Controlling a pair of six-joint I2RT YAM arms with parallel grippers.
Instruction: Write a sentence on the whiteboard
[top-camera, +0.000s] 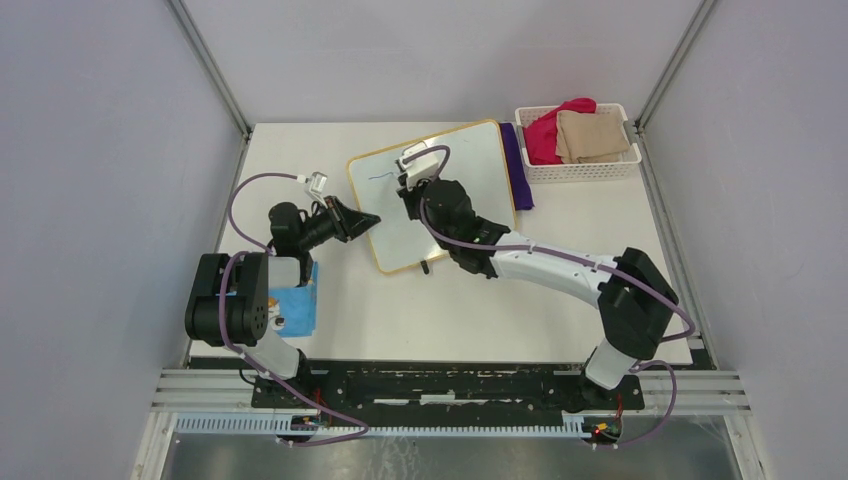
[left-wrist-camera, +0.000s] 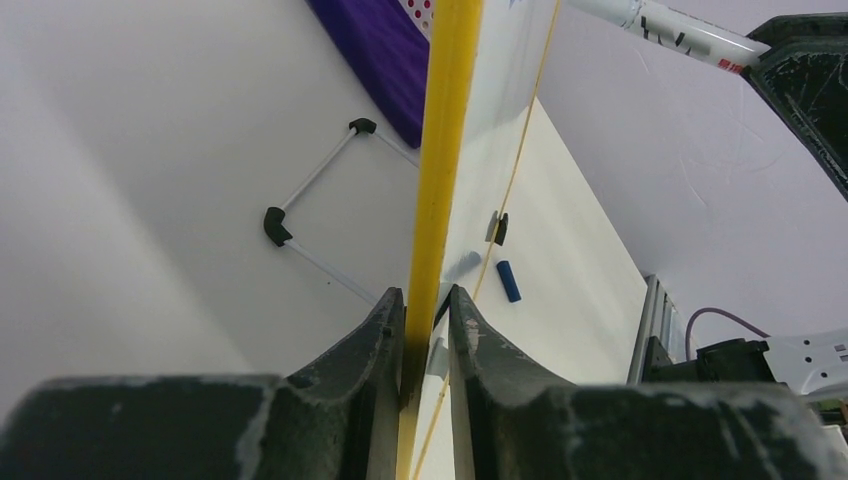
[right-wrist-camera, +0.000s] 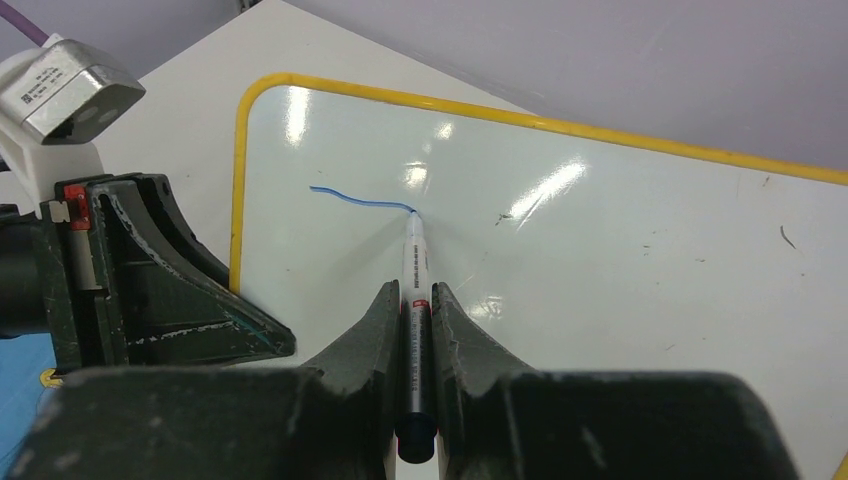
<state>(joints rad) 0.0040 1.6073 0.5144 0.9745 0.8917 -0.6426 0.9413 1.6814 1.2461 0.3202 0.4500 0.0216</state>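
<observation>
The whiteboard (top-camera: 470, 170) lies tilted on the table, a white board with a yellow-tan frame. My left gripper (top-camera: 365, 222) is shut on its left frame edge (left-wrist-camera: 440, 150), which runs up between the jaws of that gripper (left-wrist-camera: 425, 300). My right gripper (top-camera: 412, 195) hovers over the board's upper left part, shut on a marker (right-wrist-camera: 415, 300). The marker's tip touches the whiteboard (right-wrist-camera: 600, 260) at the right end of a short curved blue line (right-wrist-camera: 360, 200). That line is the only writing on the board.
A white basket (top-camera: 585, 172) with red and tan cloths stands at the back right. A purple cloth (top-camera: 515, 165) lies along the board's right edge. A blue booklet (top-camera: 298, 310) lies by the left arm's base. A blue cap (left-wrist-camera: 508, 281) rests on the table near the board.
</observation>
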